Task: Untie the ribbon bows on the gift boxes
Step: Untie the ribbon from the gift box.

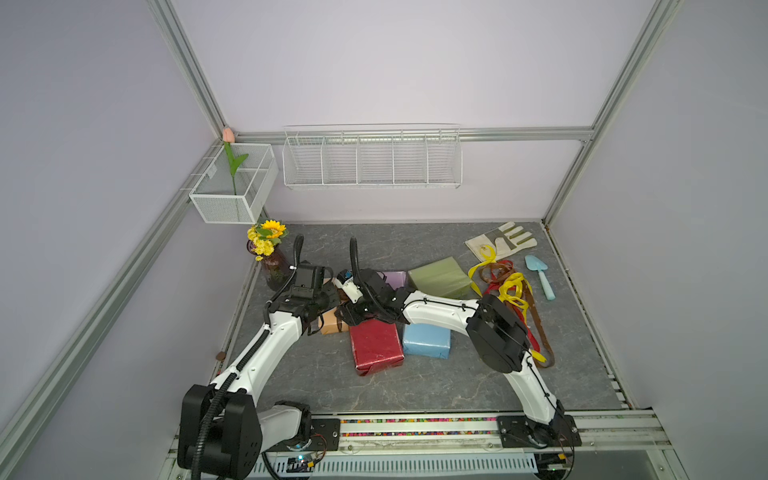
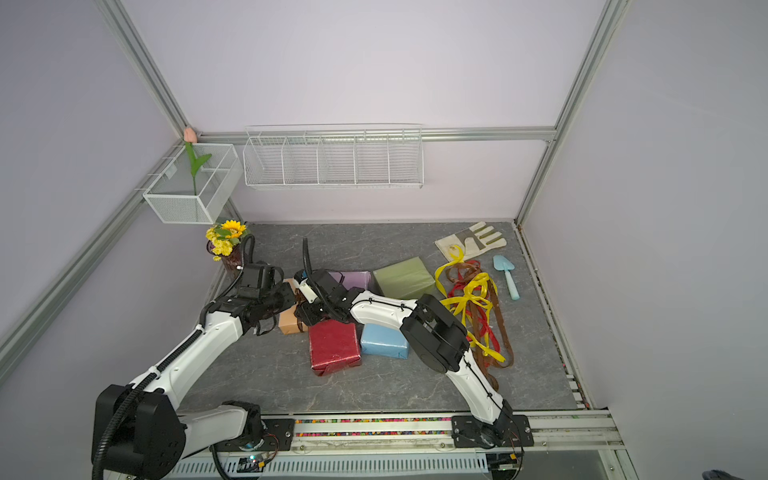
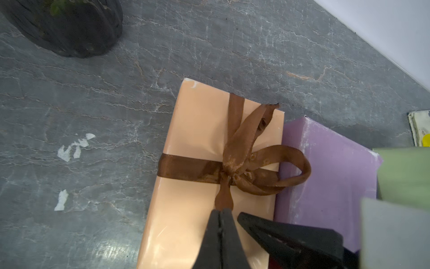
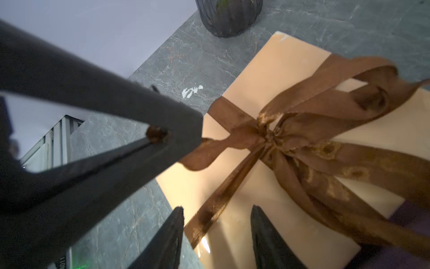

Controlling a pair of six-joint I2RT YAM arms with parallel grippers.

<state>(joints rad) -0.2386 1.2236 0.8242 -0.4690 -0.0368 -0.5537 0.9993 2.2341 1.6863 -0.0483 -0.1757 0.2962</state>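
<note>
A tan-orange gift box (image 3: 193,130) lies at the left of the table, its brown ribbon bow (image 3: 235,167) still knotted with one loop and loose tails. My left gripper (image 3: 221,210) is shut on one tail of that bow. My right gripper (image 4: 217,209) hovers open over the same box (image 4: 274,76), with a strip of the ribbon (image 4: 209,209) between its fingers. The lilac box (image 3: 325,186) touches the tan one. In both top views the red (image 1: 376,347), light blue (image 1: 426,338) and olive (image 1: 440,276) boxes carry no ribbon. Both arms hide most of the tan box (image 2: 289,324) there.
Loose yellow, red and brown ribbons (image 1: 513,291) are piled at the right, beside a work glove (image 1: 500,241) and a blue trowel (image 1: 540,276). A dark vase of yellow flowers (image 1: 274,270) stands behind the left arm. White wire baskets (image 1: 372,160) hang on the back wall.
</note>
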